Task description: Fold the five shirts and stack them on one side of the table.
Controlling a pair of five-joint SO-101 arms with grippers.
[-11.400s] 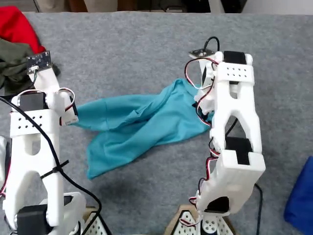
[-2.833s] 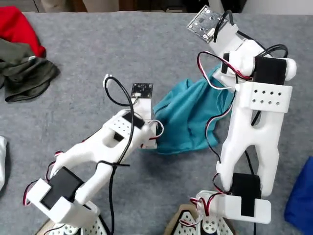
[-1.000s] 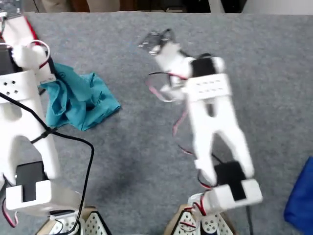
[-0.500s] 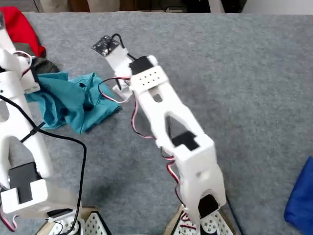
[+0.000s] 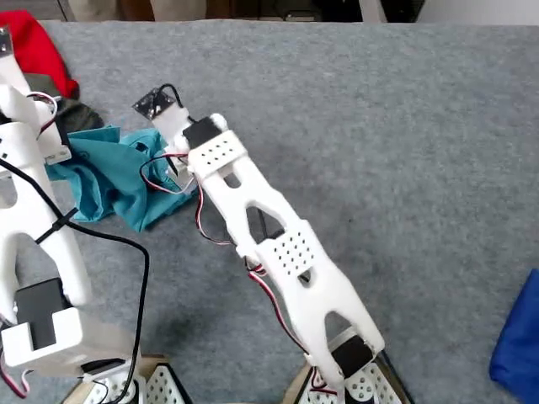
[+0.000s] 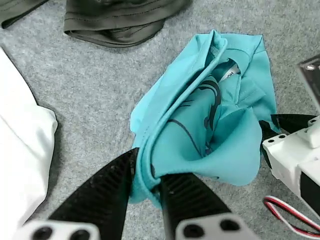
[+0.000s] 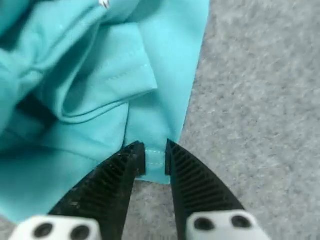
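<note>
High view is looking down on a grey table (image 5: 404, 126); a teal shirt (image 5: 118, 181) is lying bunched up near the table's left side. The left arm (image 5: 29, 227) is standing along the left edge beside it, and the right arm (image 5: 269, 244) is stretching diagonally from its base across to the shirt's other side. A red shirt (image 5: 34, 46) is sitting crumpled at the far left corner, well apart from a blue shirt (image 5: 518, 332) poking in at the right edge.

Left wrist view is giving the close detail of the grip; the left gripper (image 6: 146, 172) is clamping its two black fingers on a folded edge of the teal shirt, with cloth bulging between them. The shirt is spreading away from the fingers in loose folds, with a label and a dark printed line showing inside. A dark green shirt (image 6: 120, 20) is lying farther off, near the teal one but apart from it; a white shirt (image 6: 20, 160) is lying off to one side on the grey surface. The white body and a black finger of the other arm are showing at the teal shirt's far edge.

Right wrist view is showing the right gripper (image 7: 155, 152) closing on a stitched hem at a corner of the teal shirt; its fingers are nearly together with the thin hem lying between them. The rest of the shirt is lying in soft rumpled layers on the table.
</note>
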